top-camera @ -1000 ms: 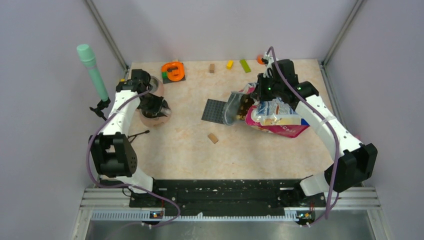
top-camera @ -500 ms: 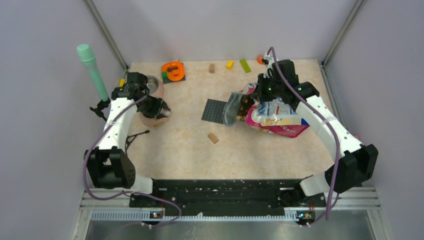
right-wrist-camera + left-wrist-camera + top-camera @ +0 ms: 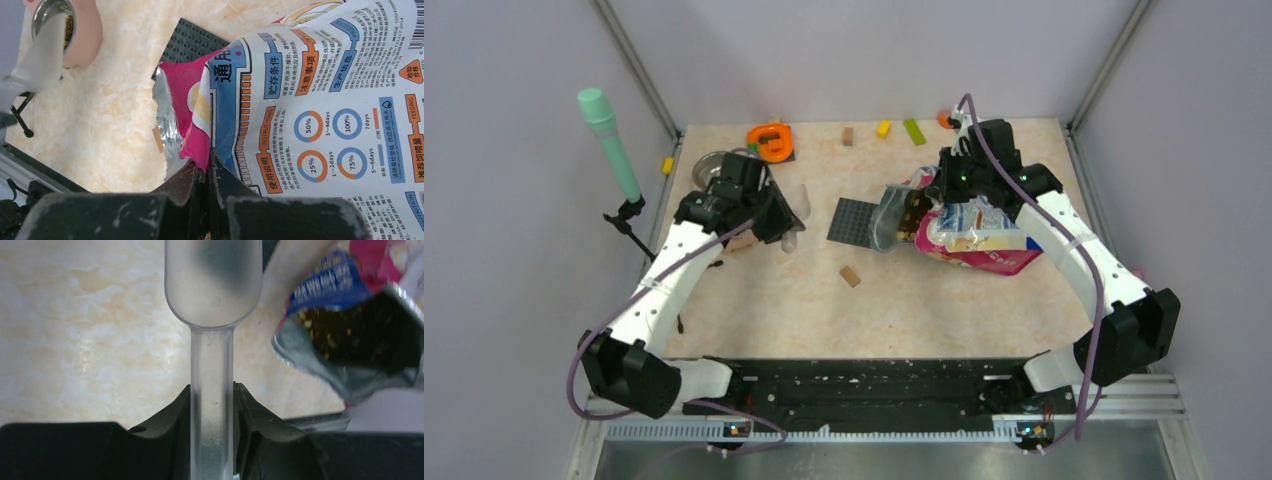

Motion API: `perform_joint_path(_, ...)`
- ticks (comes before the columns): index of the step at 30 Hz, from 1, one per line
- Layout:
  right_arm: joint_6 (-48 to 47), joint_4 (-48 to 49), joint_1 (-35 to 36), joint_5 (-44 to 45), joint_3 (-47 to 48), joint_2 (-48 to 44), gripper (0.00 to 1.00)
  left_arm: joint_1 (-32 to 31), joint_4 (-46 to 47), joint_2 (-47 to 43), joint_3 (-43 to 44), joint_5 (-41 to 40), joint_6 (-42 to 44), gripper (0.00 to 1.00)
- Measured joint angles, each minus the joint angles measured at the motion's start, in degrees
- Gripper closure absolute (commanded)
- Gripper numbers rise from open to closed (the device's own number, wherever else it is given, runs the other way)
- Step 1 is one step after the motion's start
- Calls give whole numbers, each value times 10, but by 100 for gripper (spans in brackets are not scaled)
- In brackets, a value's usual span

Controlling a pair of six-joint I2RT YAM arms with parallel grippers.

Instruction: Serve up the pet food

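Above the tabletop [image 3: 804, 300], left hand [image 3: 212, 400] grips a clear scoop [image 3: 213, 280] by its handle, bowl near the bag [image 3: 320, 100]; kibble [image 3: 357, 332] lies inside its open mouth, right hand [image 3: 210, 170] pinching the bag's edge.

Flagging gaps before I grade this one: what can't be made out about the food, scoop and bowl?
- Left wrist: scoop cup is frosted and cut by the top edge; contents unclear.
- Left wrist: bag mouth is dark and blurred; fill level unclear.
- Right wrist: pink bowl cut by the top edge, blurred scoop in front; amount served unclear.
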Motion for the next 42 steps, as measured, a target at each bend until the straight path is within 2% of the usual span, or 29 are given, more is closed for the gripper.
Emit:
perform_joint_path(3,0,0,0,0,0,0,100,-58,16,-5,0,35,79,100)
perform_joint_path(8,0,0,0,0,0,0,100,-107,7,-5,0,99,204,100)
perform_joint_path(13,0,0,0,0,0,0,100,-144,-18,-7,0,117,289,100)
perform_joint_path(16,0,0,0,0,0,0,100,-148,-12,-19,-3,88,308,100)
perform_joint_path(23,1,-1,0,1,0,0,100,-148,38,-39,-31,-38,307,100)
perform_joint_path(27,3,-1,0,2,0,0,100,-148,63,-38,-32,-59,308,100)
perform_joint_path(32,3,-1,0,3,0,0,100,-157,76,-38,-32,-5,346,100)
perform_joint_path(35,3,-1,0,3,0,0,100,-176,50,-23,-14,44,377,100)
perform_joint_path(42,1,-6,0,5,4,0,100,-204,-70,85,127,162,418,100)
